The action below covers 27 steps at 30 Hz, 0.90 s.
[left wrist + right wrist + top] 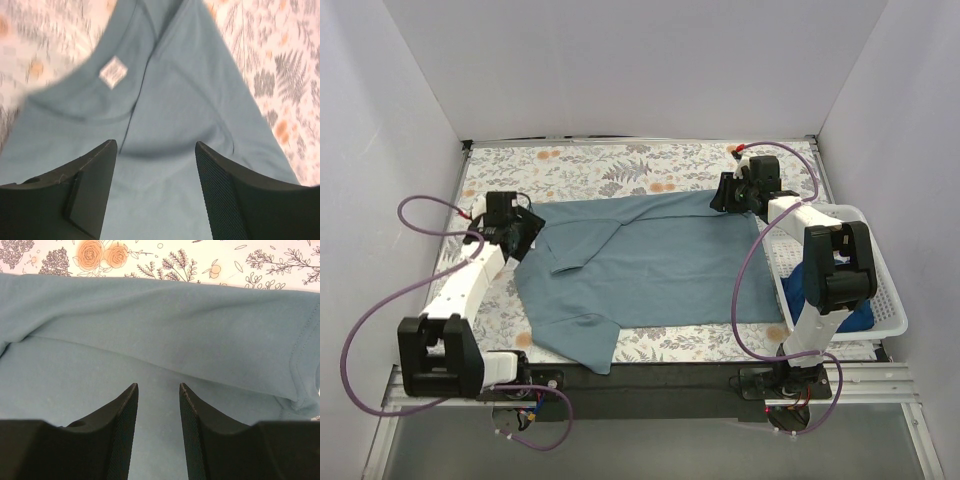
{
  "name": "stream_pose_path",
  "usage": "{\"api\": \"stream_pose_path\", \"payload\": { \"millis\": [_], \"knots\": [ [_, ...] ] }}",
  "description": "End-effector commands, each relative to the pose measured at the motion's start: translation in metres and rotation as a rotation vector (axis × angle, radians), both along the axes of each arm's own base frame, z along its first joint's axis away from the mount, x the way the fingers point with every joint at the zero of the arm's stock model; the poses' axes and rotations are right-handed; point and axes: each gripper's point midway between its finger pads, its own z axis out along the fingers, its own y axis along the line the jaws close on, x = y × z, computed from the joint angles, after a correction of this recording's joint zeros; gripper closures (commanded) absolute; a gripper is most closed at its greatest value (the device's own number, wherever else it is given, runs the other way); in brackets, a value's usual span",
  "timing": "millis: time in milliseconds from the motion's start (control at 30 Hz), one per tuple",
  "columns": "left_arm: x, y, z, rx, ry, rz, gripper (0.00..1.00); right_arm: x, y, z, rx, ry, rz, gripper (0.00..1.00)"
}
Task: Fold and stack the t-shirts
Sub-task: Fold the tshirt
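Observation:
A slate-blue t-shirt [650, 265] lies spread across the floral table, its far long edge folded inward and one sleeve [575, 340] hanging toward the near edge. My left gripper [525, 232] is open over the collar end; the left wrist view shows the shirt [170, 100] between the spread fingers and its neck label [113, 72] ahead of the left fingertip. My right gripper [728, 195] is open over the far right corner; the right wrist view shows a fold of the shirt [165, 325] ahead of the fingers. A darker royal blue t-shirt [800, 285] lies in the basket, mostly hidden by the right arm.
A white lattice basket [885, 290] stands at the table's right side. White walls enclose the table on the left, back and right. Purple cables loop from both arms. The floral tablecloth [600, 165] shows beyond the shirt.

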Motion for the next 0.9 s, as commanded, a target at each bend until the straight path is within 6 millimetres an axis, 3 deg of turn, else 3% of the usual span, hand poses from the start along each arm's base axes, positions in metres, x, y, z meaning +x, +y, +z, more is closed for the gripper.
{"api": "stream_pose_path", "payload": {
  "millis": [0,133,167,200,333,467,600,667,700,800,867],
  "knots": [
    [0.048,0.029,0.011,0.182,-0.048,-0.002,0.38,0.002,0.003,0.012,-0.004,-0.051,0.023,0.55],
    [0.085,0.03,-0.014,0.225,0.008,-0.048,0.48,0.002,0.006,0.01,0.009,-0.041,0.031,0.55],
    [0.091,0.028,-0.021,0.224,0.022,-0.064,0.51,0.002,0.007,0.009,0.011,-0.039,0.035,0.55],
    [0.095,0.027,-0.042,0.228,0.071,-0.084,0.53,0.002,0.008,0.008,0.012,-0.035,0.037,0.55],
    [0.11,0.022,-0.067,0.237,0.123,-0.122,0.6,0.002,0.012,0.005,0.016,-0.03,0.048,0.55],
    [0.106,0.031,-0.095,0.293,0.199,-0.1,0.67,0.001,0.016,-0.002,0.009,-0.016,0.061,0.55],
    [0.084,0.057,-0.114,0.375,0.325,-0.036,0.75,-0.001,0.019,-0.012,0.007,0.006,0.067,0.55],
    [0.071,0.074,-0.12,0.393,0.371,0.003,0.77,-0.001,0.021,-0.013,0.005,0.008,0.066,0.55],
    [0.055,0.106,-0.124,0.392,0.409,0.07,0.78,0.0,0.024,-0.014,0.008,0.015,0.059,0.55],
    [0.05,0.119,-0.12,0.393,0.407,0.099,0.78,0.004,0.021,-0.014,0.001,0.015,0.028,0.55],
    [0.057,0.12,-0.109,0.387,0.367,0.085,0.75,0.009,0.015,-0.01,-0.002,0.013,-0.037,0.55]
  ]
}}
